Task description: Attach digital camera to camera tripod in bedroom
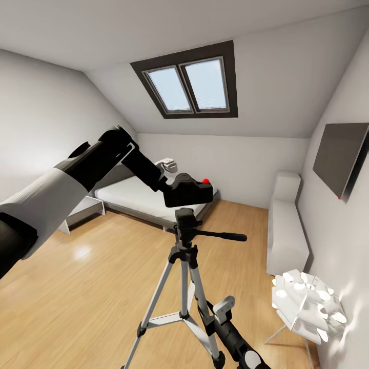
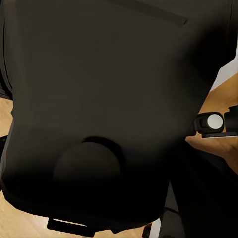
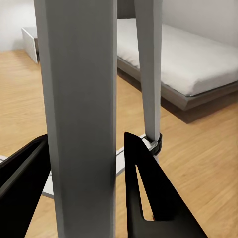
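Right gripper (image 3: 82,198): its two black fingers sit on each side of a grey leg of the camera tripod (image 1: 185,266), open around it and not holding it.
Left gripper (image 1: 166,185): it holds the digital camera (image 1: 188,190) from the side, shut on it.
Digital camera: black box with a red button (image 1: 206,181) on top; it sits just above the tripod's black head, and I cannot tell if they touch. Up close it is a big dark shape (image 2: 109,109).
Camera tripod: stands upright on the wood floor (image 1: 77,287), three grey legs spread, long black handle (image 1: 221,236) sticking out sideways.
Bed (image 1: 148,197): behind the tripod, white with a grey frame.
Skylight (image 1: 188,84): two panes in the sloped ceiling.
Lamp (image 1: 307,302): white with holes, low by the wall.
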`<state>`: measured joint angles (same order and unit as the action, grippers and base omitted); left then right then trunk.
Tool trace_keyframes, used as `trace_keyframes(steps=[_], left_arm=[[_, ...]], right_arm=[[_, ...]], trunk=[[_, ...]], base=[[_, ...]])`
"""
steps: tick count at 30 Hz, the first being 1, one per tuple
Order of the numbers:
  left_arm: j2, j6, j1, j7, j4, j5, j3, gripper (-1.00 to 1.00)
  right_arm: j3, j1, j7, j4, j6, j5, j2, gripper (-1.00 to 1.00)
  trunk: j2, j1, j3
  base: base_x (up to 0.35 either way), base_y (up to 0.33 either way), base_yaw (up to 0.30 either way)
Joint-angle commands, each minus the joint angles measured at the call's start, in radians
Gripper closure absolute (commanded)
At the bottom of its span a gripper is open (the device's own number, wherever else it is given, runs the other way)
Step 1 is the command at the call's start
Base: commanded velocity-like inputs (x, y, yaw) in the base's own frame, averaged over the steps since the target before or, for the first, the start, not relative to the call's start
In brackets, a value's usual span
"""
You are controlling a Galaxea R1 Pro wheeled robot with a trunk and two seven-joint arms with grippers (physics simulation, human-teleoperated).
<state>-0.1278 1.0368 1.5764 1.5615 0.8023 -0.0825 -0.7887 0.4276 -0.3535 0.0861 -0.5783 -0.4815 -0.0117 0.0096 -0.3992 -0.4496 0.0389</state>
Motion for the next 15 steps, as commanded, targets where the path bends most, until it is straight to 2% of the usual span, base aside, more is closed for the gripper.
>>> trace_keyframes(steps=[1,15], left_arm=[[-0.001,0.01,0.0,0.009,0.001,-0.009,-0.001,1.0],[-0.017,0.01,-0.006,0.009,0.001,-0.009,-0.004,1.0]], right_arm=[[0.002,-0.001,0.001,0.003,-0.002,-0.016,0.0,1.0],[0.0,-0.001,0.001,0.003,-0.002,-0.016,0.0,1.0]], trunk=[[-0.001,0.0,0.0],[-0.001,0.0,0.0]], base=[[0.0,0.0,0.0],[0.0,0.0,0.0]])
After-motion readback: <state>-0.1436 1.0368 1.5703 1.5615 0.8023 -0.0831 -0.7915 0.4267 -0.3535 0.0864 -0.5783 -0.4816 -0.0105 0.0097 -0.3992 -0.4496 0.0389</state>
